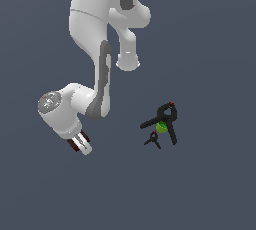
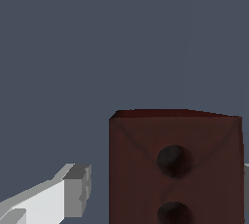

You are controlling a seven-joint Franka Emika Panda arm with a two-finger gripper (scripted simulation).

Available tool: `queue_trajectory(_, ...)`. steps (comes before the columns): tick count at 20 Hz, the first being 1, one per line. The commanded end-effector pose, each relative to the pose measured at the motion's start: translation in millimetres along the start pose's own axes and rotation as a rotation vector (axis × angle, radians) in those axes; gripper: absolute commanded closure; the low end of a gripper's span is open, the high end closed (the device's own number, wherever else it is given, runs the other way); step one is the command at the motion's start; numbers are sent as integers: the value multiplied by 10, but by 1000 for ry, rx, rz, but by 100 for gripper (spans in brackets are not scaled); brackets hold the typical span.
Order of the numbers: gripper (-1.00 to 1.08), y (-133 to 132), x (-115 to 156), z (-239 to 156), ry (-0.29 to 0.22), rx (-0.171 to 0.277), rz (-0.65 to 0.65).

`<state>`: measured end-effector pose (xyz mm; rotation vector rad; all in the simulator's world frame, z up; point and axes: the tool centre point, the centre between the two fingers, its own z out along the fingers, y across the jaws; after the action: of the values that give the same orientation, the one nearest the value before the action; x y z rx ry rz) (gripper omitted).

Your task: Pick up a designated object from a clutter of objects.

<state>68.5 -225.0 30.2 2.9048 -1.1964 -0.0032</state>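
the gripper (image 1: pixel 80 144) is straddling the block (image 2: pixel 175 167), which is sitting at about 8 o'clock in the exterior view, well apart from the big clamp (image 1: pixel 165 121), ball (image 1: pixel 161 127) and tiny clamp (image 1: pixel 153 140) near 4 o'clock. one finger (image 2: pixel 58 196) is standing clear of the block's side, so the pincer looks wide, not yet gripping. this seems the grasp step; next calls for closing, then lifting. no containers are showing.
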Motion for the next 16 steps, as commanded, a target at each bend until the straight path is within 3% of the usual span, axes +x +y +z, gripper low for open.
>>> queue_trajectory(1, -92, -5, 12, 32, 2, 1, 0)
queue_trajectory(2, -92, -6, 14, 33, 2, 1, 0)
queue_trajectory(3, 108, -6, 14, 33, 2, 1, 0)
queue_trajectory(16, 108, -8, 5, 6, 1, 1, -1)
